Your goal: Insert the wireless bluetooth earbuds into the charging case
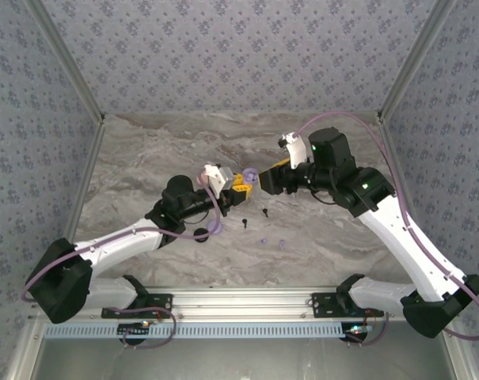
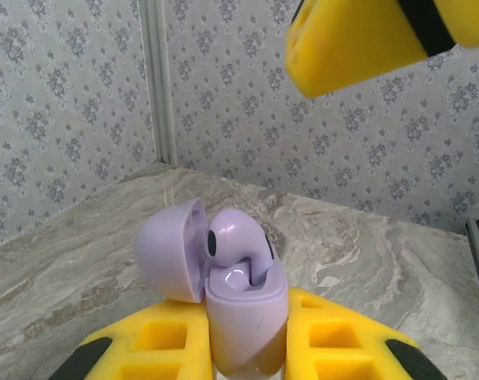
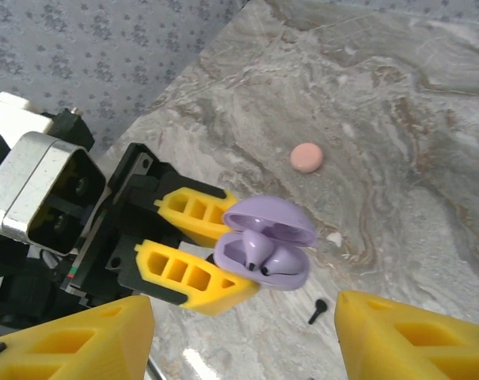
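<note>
Lavender charging case (image 2: 247, 324) sat clamped in the left end effector (image 1: 241, 181) with two lavender earbuds (image 2: 235, 245) standing in it, as the open right end effector (image 3: 239, 324) hovered close, probably next to press them home.

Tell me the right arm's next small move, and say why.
Probably draw the right gripper straight back from the charging case. Its jaws stand open, clear of the bud, and a lavender earbud already sits stem-down in the open case, which the left gripper clamps. A second bud sits beside it, so no other bud has to be fetched.
</note>
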Controlling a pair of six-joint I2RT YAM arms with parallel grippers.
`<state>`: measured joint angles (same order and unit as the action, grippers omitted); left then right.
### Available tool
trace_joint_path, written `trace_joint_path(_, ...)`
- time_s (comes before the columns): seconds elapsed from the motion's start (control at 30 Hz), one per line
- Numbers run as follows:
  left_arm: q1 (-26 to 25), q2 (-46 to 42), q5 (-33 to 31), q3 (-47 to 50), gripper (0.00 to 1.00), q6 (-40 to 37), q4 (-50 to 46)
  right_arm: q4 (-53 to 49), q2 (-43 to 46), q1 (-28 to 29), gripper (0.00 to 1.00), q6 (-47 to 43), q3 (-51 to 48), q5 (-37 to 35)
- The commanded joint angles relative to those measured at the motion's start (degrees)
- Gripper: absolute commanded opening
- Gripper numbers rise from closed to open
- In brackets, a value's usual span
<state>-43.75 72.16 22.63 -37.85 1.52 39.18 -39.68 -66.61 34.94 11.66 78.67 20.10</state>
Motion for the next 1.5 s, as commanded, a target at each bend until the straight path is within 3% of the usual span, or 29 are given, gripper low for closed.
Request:
trace_joint_path(0.0, -0.53, 0.25, -0.02, -2.93, 0.00, -1.62, 1.89, 2.11, -1.87, 1.18, 0.64, 1.33, 0.89, 3.95)
trace_joint_path(0.4, -0.78, 1.05, 1.11, -4.00, 0.00, -1.01, 1.01, 1.61, -5.72, 2.62, 0.57, -1.01, 2.56, 1.80)
trace_joint_path(1.03, -0.78, 0.88, 1.36, -4.25, 0.00, -0.41, 0.39, 1.92, -5.12, 2.95, 0.57, -2.86, 2.55, 0.05)
trace_joint_path(1.17, -0.76, 0.53, 2.67, -4.24, 0.00, 0.26, 0.22, 4.72, -0.71, 0.46, 0.70, -3.13, -0.45, 1.82)
trace_joint_path(1.33, -0.79, 0.02, 6.44, -4.07, 0.00, 1.56, 0.96, 7.91, 2.87, -5.38, 1.00, -4.10, -6.02, 9.26)
trace_joint_path(1.47, -0.81, -0.44, 9.20, -4.16, 0.00, 2.14, 1.21, 10.89, 1.00, -6.77, 1.00, -2.82, -8.16, 16.09)
